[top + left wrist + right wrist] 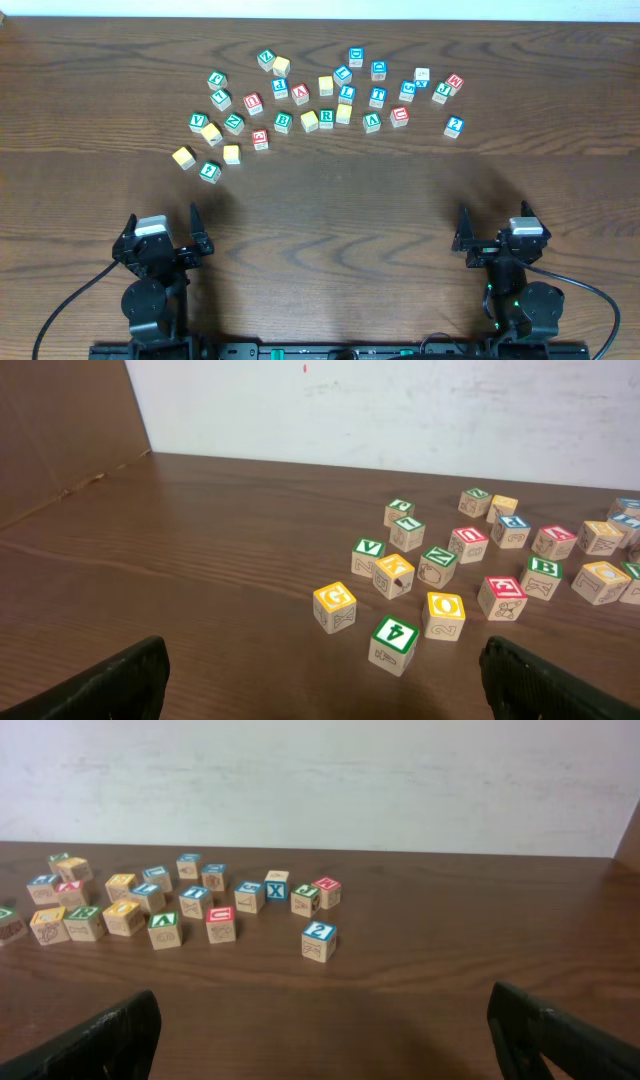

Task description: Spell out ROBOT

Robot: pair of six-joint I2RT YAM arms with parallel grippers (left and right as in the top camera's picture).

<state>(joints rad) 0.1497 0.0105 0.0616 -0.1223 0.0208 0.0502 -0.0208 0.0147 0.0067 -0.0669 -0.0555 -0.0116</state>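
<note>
The wooden letter cubes lie scattered across the far half of the table. The green R (326,118) and green B (283,122) sit near the middle of the cluster, and a blue T (377,96) lies further right. Yellow-faced cubes (231,154) (183,157) lie at the near left; the left wrist view shows one with an O (445,606) and the green B (544,568). My left gripper (163,225) (320,680) and right gripper (493,225) (320,1030) are both open and empty, raised above the table near the front edge, well short of the cubes.
Red-lettered cubes (253,101) (399,116) are mixed into the cluster. A green 4 cube (395,632) is the nearest to my left gripper, and a blue 2 cube (319,932) stands alone closest to my right gripper. A white wall runs behind the table.
</note>
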